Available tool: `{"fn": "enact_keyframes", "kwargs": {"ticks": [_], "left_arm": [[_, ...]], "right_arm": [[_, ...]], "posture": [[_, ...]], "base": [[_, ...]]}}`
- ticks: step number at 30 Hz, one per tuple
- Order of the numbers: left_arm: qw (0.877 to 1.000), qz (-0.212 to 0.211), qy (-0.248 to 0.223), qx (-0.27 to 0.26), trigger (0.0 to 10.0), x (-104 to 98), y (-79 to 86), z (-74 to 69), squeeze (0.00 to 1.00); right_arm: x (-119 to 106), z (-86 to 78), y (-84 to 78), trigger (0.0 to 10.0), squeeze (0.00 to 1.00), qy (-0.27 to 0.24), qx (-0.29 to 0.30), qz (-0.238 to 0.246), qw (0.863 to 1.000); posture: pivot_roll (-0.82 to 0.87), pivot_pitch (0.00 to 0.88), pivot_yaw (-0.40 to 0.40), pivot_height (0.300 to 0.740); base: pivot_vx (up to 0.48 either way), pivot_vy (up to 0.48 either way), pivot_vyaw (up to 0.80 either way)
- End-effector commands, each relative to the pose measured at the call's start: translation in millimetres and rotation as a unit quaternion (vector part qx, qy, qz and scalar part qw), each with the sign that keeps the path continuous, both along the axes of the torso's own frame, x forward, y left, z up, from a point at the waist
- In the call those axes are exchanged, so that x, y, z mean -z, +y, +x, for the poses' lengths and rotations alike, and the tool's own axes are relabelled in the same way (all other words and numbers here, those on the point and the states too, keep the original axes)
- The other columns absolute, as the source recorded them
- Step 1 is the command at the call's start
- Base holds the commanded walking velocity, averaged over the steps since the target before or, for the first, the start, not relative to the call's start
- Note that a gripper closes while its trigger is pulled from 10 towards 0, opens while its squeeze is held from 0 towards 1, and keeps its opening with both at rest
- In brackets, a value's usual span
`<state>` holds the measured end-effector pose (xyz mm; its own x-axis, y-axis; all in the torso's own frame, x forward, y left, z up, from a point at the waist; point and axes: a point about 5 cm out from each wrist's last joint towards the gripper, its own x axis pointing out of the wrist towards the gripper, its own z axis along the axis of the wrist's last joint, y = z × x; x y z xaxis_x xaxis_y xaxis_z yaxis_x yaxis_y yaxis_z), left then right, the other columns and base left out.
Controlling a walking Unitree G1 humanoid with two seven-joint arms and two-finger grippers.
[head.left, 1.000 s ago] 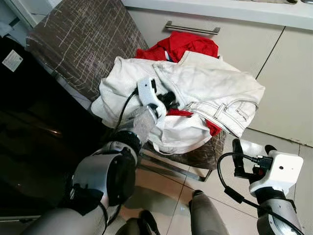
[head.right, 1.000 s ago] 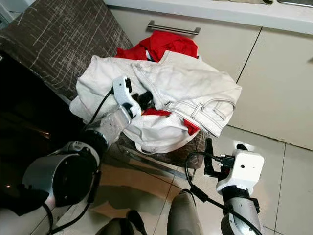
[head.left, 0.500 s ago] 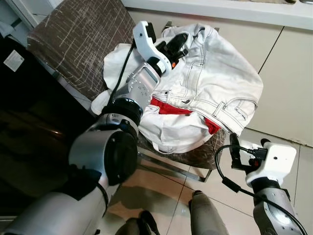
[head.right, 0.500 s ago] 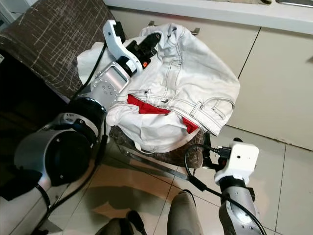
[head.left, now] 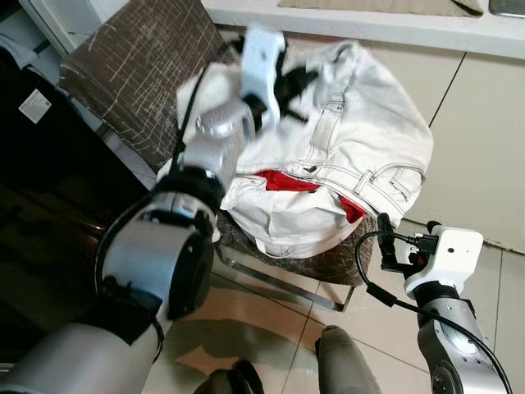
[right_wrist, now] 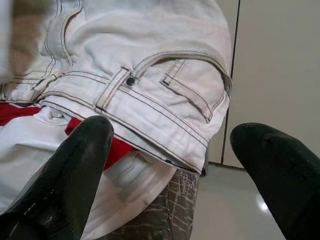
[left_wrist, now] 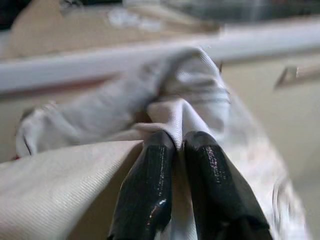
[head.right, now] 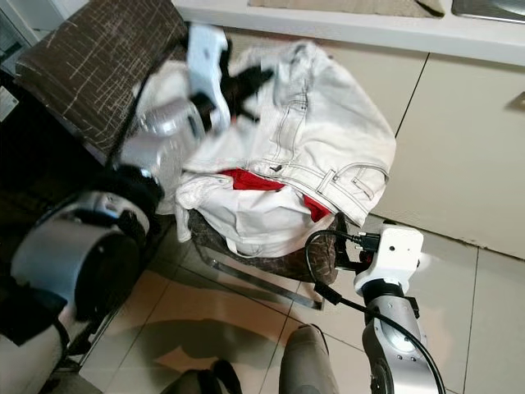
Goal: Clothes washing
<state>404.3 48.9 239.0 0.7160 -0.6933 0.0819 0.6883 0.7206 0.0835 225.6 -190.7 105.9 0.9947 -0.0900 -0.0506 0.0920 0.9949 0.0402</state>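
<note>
The white jeans are heaping over the chair seat and spilling past its front edge, blocking any reach to the cushion. The cabinet fronts are closing in right behind the pile. The right claw is hanging with fingers spread beside the seat's front corner, over bare floor tiles, where room is lying open.

Since a second ago the left hand has hoisted the pinched white jeans upward.
</note>
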Motion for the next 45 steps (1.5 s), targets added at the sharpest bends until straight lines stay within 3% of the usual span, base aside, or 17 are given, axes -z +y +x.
{"fn": "enact_keyframes", "kwargs": {"ticks": [1, 3, 7, 11, 12, 14, 21, 28, 29, 35, 41, 45], "left_arm": [[0.999, 0.032, -0.009, 0.006, 10.0, 4.2, 2.6, -0.7, 1.0], [0.997, 0.07, 0.008, 0.028, 10.0, 21.2, 2.5, -4.7, 1.0], [0.996, 0.09, 0.005, 0.028, 10.0, 27.0, 4.0, -5.7, 1.0], [0.998, 0.052, -0.014, 0.01, 10.0, 9.3, 7.0, -1.7, 1.0], [0.999, 0.016, -0.029, 0.007, 10.0, -5.6, 7.8, -0.1, 1.0], [0.999, -0.001, -0.037, 0.007, 10.0, -11.8, 7.1, -0.1, 1.0], [0.999, -0.014, -0.041, -0.01, 10.0, -6.3, 0.7, -2.1, 1.0], [0.999, 0.025, -0.026, -0.02, 10.0, 14.7, -11.5, -5.6, 1.0], [0.998, 0.048, -0.012, -0.035, 10.0, 24.2, -9.2, -5.0, 1.0], [0.991, 0.094, 0.023, -0.089, 10.0, 42.9, 2.3, -2.0, 1.0], [0.984, 0.085, 0.04, -0.152, 10.0, 38.3, 23.2, 5.8, 1.0], [0.982, 0.075, 0.055, -0.163, 10.0, 38.8, 25.0, 6.8, 1.0]], "right_arm": [[4.1, -1.0, 2.4, 10.0, 0.0, 0.005, -0.006, 0.007, 1.0], [5.9, -1.6, 1.7, 10.0, 0.0, 0.008, -0.008, 0.006, 1.0], [7.2, -2.0, 1.1, 10.0, 0.0, 0.009, -0.009, 0.005, 1.0], [7.9, -1.7, 0.7, 10.0, 0.0, 0.01, -0.01, 0.004, 1.0], [8.2, -1.2, 0.6, 10.0, 0.0, 0.009, -0.01, 0.004, 1.0], [8.4, -0.6, 0.7, 10.0, 0.0, 0.009, -0.011, 0.004, 1.0], [9.3, -0.2, 1.0, 10.0, 0.0, 0.008, -0.012, 0.004, 1.0], [9.7, -0.9, 3.4, 10.0, 0.0, 0.009, -0.015, 0.003, 1.0], [9.2, -2.9, 4.5, 10.0, 0.0, 0.009, -0.015, 0.003, 1.0], [6.4, -17.3, 13.7, 10.0, 0.0, 0.007, -0.029, -0.001, 1.0], [5.7, -41.6, 15.6, 10.0, 0.0, 0.016, -0.024, -0.001, 1.0], [6.3, -53.0, 11.8, 10.0, 0.0, 0.027, -0.013, -0.002, 1.0]], "posture": [[-0.49, 0.094, 0.172, 0.736], [-0.49, 0.089, 0.172, 0.736], [-0.49, 0.082, 0.172, 0.736], [-0.49, 0.071, 0.171, 0.736], [-0.49, 0.066, 0.172, 0.736], [-0.49, 0.066, 0.172, 0.736], [-0.49, 0.068, 0.175, 0.736], [-0.5, 0.081, 0.173, 0.736], [-0.5, 0.092, 0.176, 0.736], [-0.52, 0.139, 0.186, 0.736], [-0.57, 0.202, 0.198, 0.736], [-0.59, 0.231, 0.198, 0.736]], "base": [[0.0, 0.0, 0.0], [0.0, 0.0, 0.0], [0.0, 0.0, 0.0], [0.0, 0.0, 0.0], [0.0, 0.0, 0.0], [0.0, 0.0, 0.0], [0.0, 0.0, 0.0], [0.0, 0.0, 0.0], [0.0, 0.0, 0.0], [0.0, 0.0, 0.0], [0.0, 0.0, 0.0], [0.0, 0.0, 0.0]]}}
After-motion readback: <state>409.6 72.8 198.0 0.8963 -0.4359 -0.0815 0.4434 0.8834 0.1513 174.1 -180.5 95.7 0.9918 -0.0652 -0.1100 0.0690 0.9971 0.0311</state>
